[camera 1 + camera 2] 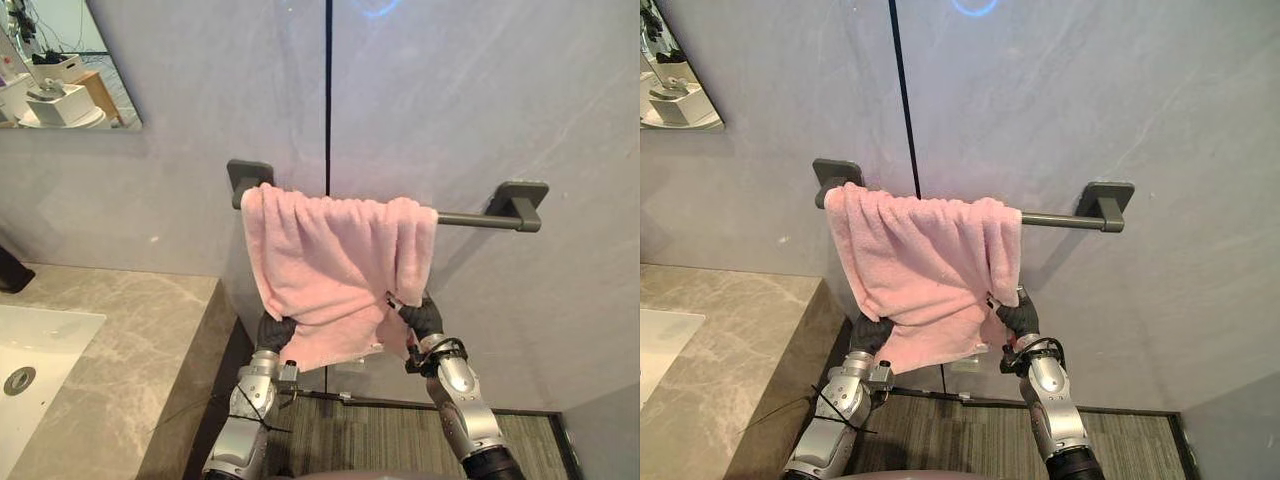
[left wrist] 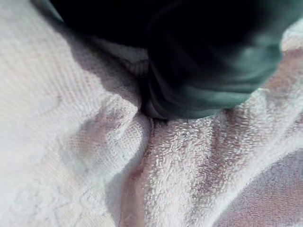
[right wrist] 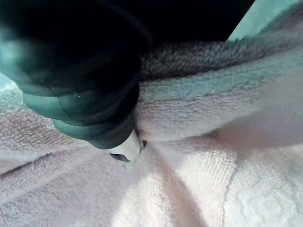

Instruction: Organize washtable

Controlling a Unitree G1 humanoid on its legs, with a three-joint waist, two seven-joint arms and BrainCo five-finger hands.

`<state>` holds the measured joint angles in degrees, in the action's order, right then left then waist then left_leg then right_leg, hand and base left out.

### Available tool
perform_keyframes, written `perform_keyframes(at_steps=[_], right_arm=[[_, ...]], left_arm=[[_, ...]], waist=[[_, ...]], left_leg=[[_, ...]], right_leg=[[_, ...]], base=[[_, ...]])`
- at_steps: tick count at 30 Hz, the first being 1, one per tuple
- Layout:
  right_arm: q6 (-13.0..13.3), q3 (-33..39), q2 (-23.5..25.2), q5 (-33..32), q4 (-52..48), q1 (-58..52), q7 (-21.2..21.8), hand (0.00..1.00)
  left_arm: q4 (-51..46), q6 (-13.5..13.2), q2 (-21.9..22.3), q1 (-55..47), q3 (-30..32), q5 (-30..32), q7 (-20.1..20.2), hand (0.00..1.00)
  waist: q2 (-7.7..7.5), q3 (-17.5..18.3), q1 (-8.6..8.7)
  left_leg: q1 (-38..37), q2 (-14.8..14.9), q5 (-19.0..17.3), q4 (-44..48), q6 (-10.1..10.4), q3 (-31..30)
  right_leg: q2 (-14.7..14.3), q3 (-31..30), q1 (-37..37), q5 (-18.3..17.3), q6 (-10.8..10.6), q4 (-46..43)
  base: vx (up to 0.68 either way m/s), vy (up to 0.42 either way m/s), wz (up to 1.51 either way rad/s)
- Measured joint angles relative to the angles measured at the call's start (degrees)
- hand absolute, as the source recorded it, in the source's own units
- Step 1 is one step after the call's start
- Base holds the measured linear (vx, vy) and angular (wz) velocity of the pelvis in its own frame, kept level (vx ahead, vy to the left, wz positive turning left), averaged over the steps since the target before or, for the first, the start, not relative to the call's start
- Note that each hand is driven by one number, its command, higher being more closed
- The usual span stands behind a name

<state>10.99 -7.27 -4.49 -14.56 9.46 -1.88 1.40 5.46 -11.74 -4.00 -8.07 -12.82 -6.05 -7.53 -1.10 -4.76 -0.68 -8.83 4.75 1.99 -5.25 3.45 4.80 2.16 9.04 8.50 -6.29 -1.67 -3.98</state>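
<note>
A pink towel (image 1: 335, 260) hangs over the left part of a dark wall bar (image 1: 470, 217), bunched, its top edge sloping lower toward the right. My left hand (image 1: 275, 330) is raised against the towel's lower left edge, and the cloth covers its fingertips. My right hand (image 1: 424, 318) is up at the towel's lower right corner, also partly behind the cloth. In the left wrist view the dark cover (image 2: 203, 61) presses into the towelling (image 2: 71, 142). The right wrist view has its cover (image 3: 80, 71) against folds of towel (image 3: 213, 179).
A marble counter (image 1: 120, 340) with a white sink (image 1: 40, 350) stands at the left, a black tap (image 1: 12, 270) at its back. A mirror (image 1: 60, 60) hangs at the upper left. The right end of the bar is bare.
</note>
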Motion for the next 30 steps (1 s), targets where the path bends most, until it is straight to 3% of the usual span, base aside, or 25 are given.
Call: perform_keyframes(at_steps=[8,18,30], right_arm=[[0.0,2.8,1.4,0.0,-3.1,-0.4,0.0,1.00],[0.0,6.0,1.7,0.1,-3.2,-0.6,-1.1,1.00],[0.0,7.5,1.6,0.7,-2.9,-1.5,-1.2,1.00]], left_arm=[[-1.9,0.0,1.0,0.8,-0.5,0.0,0.5,1.00],[-1.9,0.1,0.4,3.3,-4.1,0.1,1.3,1.00],[-0.2,0.3,0.5,4.6,-5.2,0.2,1.4,1.00]], waist=[[0.06,0.0,0.24],[0.77,-0.3,3.05],[1.42,-0.4,3.11]], left_leg=[[0.0,0.1,-0.5,0.2,0.2,1.2],[-0.4,0.2,-0.9,0.2,0.1,2.3],[0.0,0.1,-1.3,0.3,0.1,3.2]], right_leg=[[-0.1,-1.2,-0.8,0.0,0.0,0.2],[-0.2,-3.0,-1.0,0.0,0.0,0.2],[-0.2,-4.2,-1.9,0.1,-0.1,0.2]], base=[[0.00,-0.001,-0.07],[0.00,-0.007,-0.10],[0.00,-0.001,-0.05]])
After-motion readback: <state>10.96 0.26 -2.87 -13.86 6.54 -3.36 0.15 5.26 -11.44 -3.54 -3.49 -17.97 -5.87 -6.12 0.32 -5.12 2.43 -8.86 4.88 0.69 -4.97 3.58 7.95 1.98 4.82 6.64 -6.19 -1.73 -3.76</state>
